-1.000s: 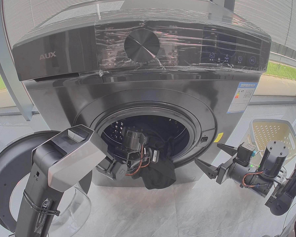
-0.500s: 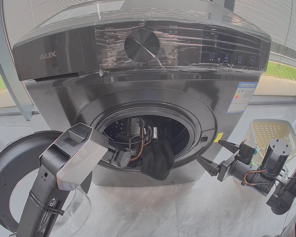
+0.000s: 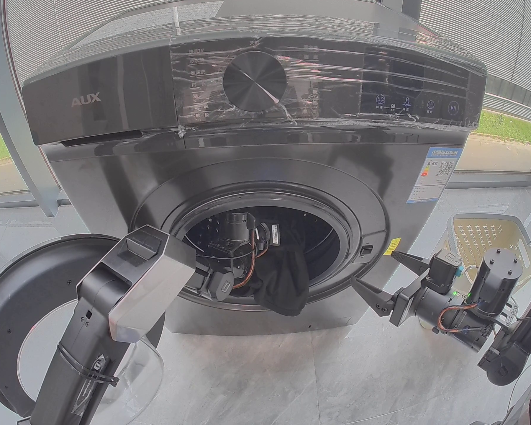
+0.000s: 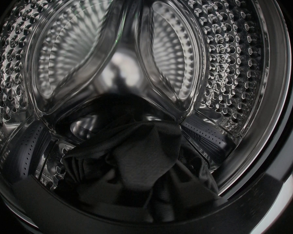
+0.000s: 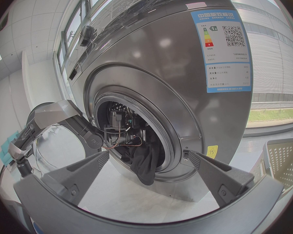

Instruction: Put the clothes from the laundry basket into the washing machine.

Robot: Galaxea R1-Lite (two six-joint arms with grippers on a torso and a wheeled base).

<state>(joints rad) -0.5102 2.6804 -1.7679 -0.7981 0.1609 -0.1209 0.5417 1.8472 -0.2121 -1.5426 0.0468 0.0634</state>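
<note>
Left pincer (image 3: 275, 235) gripping crumpled black garment (image 3: 286, 278) draped over grey steel washing machine (image 3: 130, 166) drum rim, right pincer (image 3: 374, 271) wide

Tall windows (image 5: 73, 28) let in daylight. Beyond the windows lay a strip of grass (image 3: 510, 128) and a ribbed grey building front (image 3: 489, 25). Below the windows spread glossy pale-grey floor tiles (image 3: 336, 379); above the windows were white ceiling panels (image 5: 32, 20).
</note>
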